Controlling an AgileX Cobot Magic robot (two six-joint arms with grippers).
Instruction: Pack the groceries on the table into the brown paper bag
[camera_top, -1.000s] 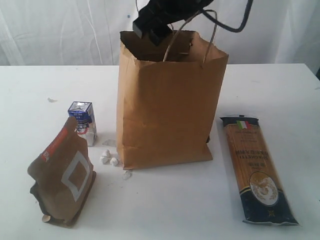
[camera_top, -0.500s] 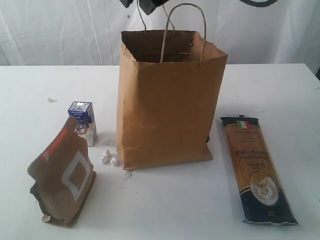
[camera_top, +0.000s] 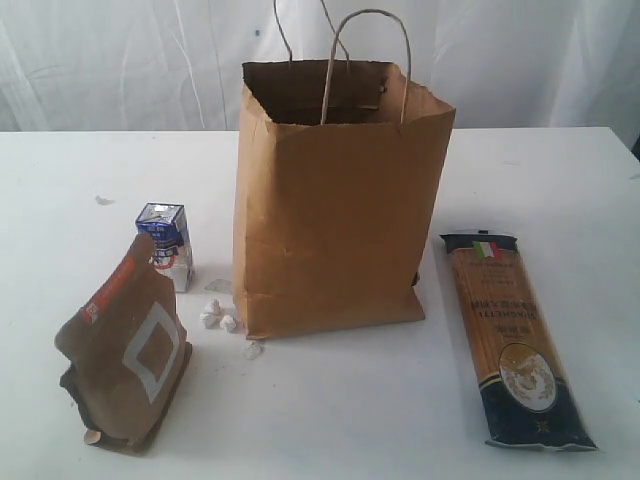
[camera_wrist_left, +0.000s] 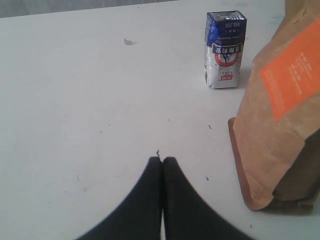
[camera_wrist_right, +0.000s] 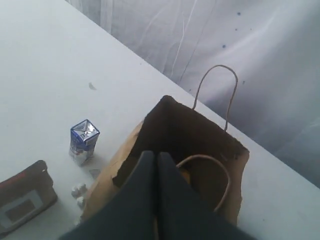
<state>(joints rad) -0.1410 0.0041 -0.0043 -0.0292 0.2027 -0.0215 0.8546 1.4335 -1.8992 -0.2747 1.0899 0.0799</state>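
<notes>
The brown paper bag (camera_top: 335, 200) stands upright and open mid-table, its handles up. To its left stand the small blue-white carton (camera_top: 167, 244) and the brown pouch with orange label (camera_top: 128, 345). The long pasta pack (camera_top: 512, 335) lies flat on the right. My left gripper (camera_wrist_left: 161, 160) is shut and empty, low over the white table (camera_wrist_left: 90, 100), with the carton (camera_wrist_left: 225, 50) and pouch (camera_wrist_left: 280, 115) ahead of it. My right gripper (camera_wrist_right: 154, 155) is shut and empty, high above the bag's open mouth (camera_wrist_right: 190, 140). Neither gripper shows in the exterior view.
A few small white crumpled bits (camera_top: 220, 318) lie by the bag's left foot. A white curtain (camera_top: 120, 60) hangs behind the table. Bare tabletop lies in front of the bag (camera_top: 340, 410) and between the bag and the pasta pack.
The right gripper rose from the bag's mouth and left the exterior view upward, and its jaws went shut. Bag and groceries on the table stayed put.
</notes>
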